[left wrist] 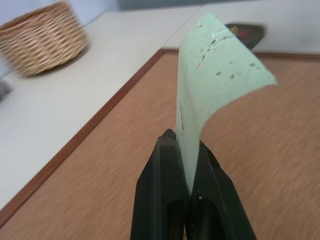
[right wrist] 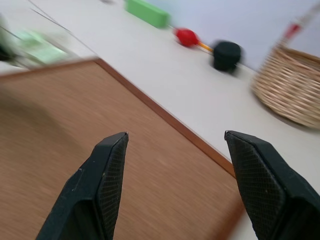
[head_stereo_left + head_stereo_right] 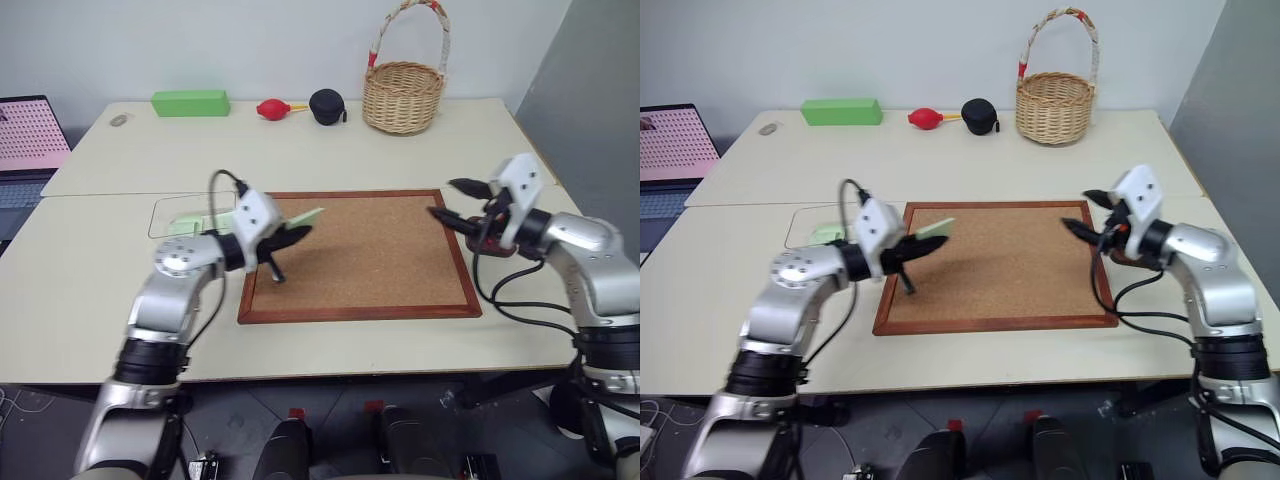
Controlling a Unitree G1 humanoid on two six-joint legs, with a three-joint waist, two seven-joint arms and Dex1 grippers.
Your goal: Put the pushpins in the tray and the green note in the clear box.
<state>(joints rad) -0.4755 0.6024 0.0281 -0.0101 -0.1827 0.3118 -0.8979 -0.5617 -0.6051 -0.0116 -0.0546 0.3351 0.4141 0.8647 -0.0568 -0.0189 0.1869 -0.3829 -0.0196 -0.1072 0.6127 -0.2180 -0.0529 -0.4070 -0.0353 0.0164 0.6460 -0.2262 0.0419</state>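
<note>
Note being pinched above the corkboard

Green note [image 1: 210,75] is being clamped between the left fingers [image 1: 160,190], sticking out past their tips; right fingers [image 2: 100,190] are being held spread, empty.

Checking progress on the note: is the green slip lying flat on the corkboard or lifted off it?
Lifted. The left hand is shut on the green note, which curls in the air above the corkboard.
</note>
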